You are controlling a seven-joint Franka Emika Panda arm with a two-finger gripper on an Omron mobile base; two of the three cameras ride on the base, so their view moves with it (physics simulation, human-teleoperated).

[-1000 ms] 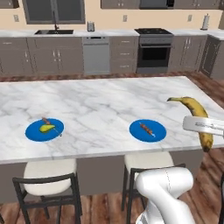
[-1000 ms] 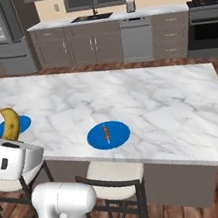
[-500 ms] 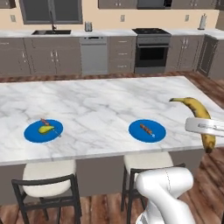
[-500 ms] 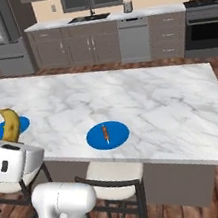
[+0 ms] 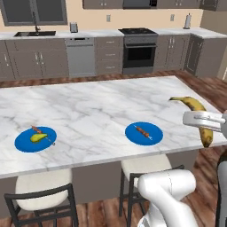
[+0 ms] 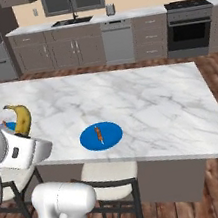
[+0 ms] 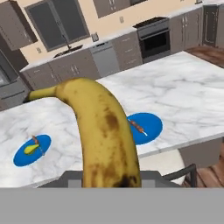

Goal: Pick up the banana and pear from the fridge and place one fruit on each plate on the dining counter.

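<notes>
My jaws are pinched on the banana (image 5: 198,116), holding it near its lower end; the grip itself is hidden behind the fruit in the hand view. My gripper (image 5: 205,120) hangs in the air off the near long edge of the desk (image 5: 102,111), the long marble dining island, with my white hand lying roughly level and reaching in from the right edge of the left base view.

The banana's long axis runs up and away from my hand: one dark tip points down below the jaws, the other arches up and over toward the desk. In the hand view the banana (image 7: 101,131) rises from the bottom and curls left at its stem.

On the desk, the nearer blue plate (image 5: 143,133) carries only a small reddish-brown kebab skewer. The farther blue plate (image 5: 35,138), toward the desk's left end, holds the pear (image 5: 38,137), small and yellow-green, lying on its side. In the right base view that farther plate is mostly hidden behind the banana.
</notes>
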